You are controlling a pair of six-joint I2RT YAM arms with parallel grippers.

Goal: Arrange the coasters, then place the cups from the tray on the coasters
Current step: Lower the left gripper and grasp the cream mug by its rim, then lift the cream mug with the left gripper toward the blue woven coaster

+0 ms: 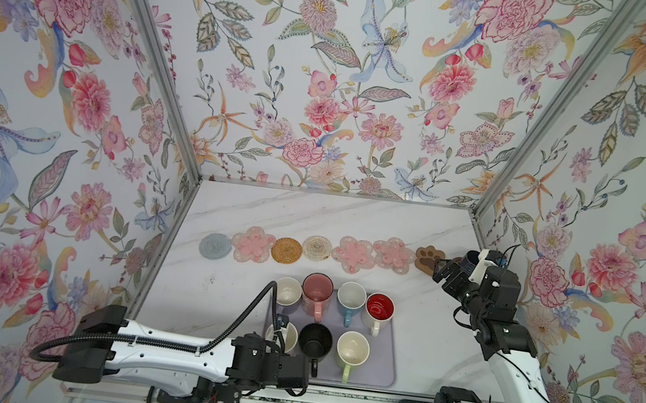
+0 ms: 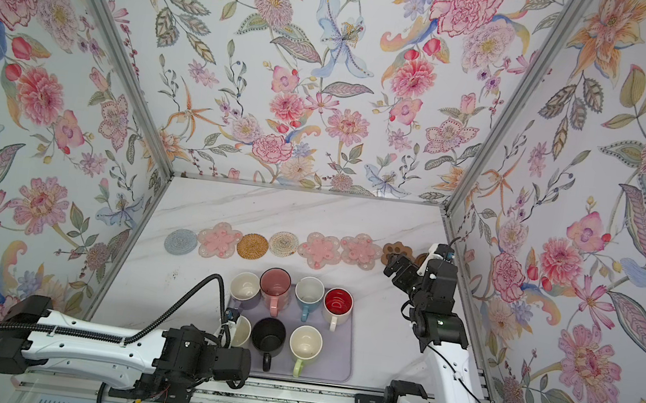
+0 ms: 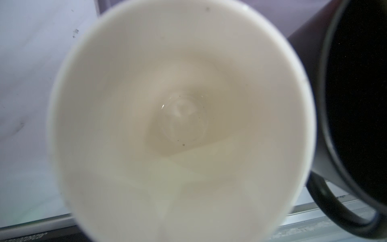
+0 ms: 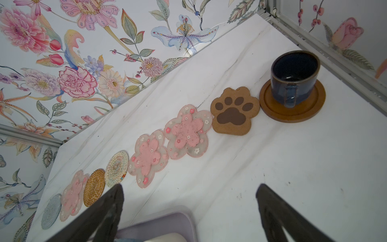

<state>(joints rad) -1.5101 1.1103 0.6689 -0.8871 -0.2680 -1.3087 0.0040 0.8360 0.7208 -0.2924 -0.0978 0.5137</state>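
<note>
Left end effector (image 1: 279, 331): closed, right over cream mug (image 3: 180, 125). Mug has glossy off-white inside and round rim. Fingers hidden, so grip on mug not discernible. Black mug (image 3: 356, 94) just beside it, both on lavender tray (image 1: 387, 344).

Right end effector (image 4: 189, 188): fingers apart, empty, above counter (image 4: 272, 157). Ahead lies paw coaster (image 4: 232, 111), cork-brown with dark pads. Just beside that, brown disc (image 4: 293, 113) carries navy mug (image 4: 293, 79).

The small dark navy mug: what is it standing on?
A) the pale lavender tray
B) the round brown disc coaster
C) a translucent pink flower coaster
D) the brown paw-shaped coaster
B: the right wrist view shows the small dark navy mug sitting on the round brown disc coaster, beside the brown paw-shaped coaster.
</note>
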